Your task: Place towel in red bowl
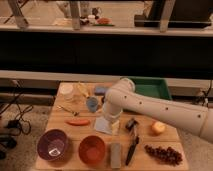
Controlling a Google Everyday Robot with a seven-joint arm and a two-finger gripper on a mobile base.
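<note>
Two bowls are sitting at the near edge of the wooden table (59,116): the round orange-red bowl (92,149) and, to its left, the purple bowl (53,144). The target is the red one.

The small pale grey-blue cloth towel (102,125) is sitting mid-table, just far of the red bowl and slightly right of its centre. The white arm's gripper (111,121) is pointing down over the towel's right edge. The wrist is blocking the jaws, so I cannot tell whether they are clenched on the cloth or released. The towel is not off the wood yet.

My read is that we are before the lift, with the transfer not yet done.

How I'd be running it:
- Confirm the pinch is holding cloth before travelling. The towel is thin and floppy, so it is likely to be slipping.
- With an edge grab, the cloth will be draping. Lift until the trailing corner is clearing the bowl rim.
- The travel is short: near and a little left. Go slowly so the cloth isn't swinging.
- Centre the hanging cloth over the bowl, not the wrist.
- Lower into the bowl before letting go, so the cloth is folding inside rather than draping over the rim.
- The grey rectangular block (115,155) is lying just right of the red bowl, so avoid dragging cloth across it.
</note>
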